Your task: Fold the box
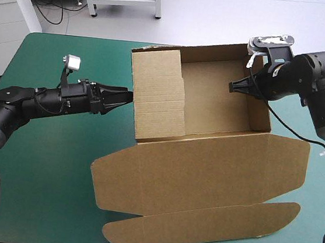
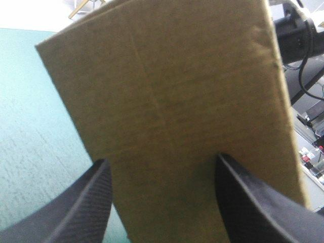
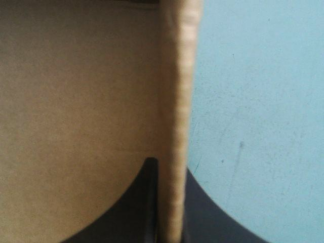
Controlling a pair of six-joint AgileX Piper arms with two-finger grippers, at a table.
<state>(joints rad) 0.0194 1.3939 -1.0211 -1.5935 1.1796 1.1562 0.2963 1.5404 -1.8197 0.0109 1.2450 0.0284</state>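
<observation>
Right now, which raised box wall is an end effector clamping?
The wall on the right arm's side: the right end effector pinches it; the left end effector stands open at the opposite wall.

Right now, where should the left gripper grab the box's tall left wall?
Probably the top edge of the box's left wall, coming from above, one finger inside, one outside. That wall stands upright as a thin sheet, and the open left gripper faces its flat side, nothing to pinch. The right gripper pinches the right wall's edge like that.
</observation>
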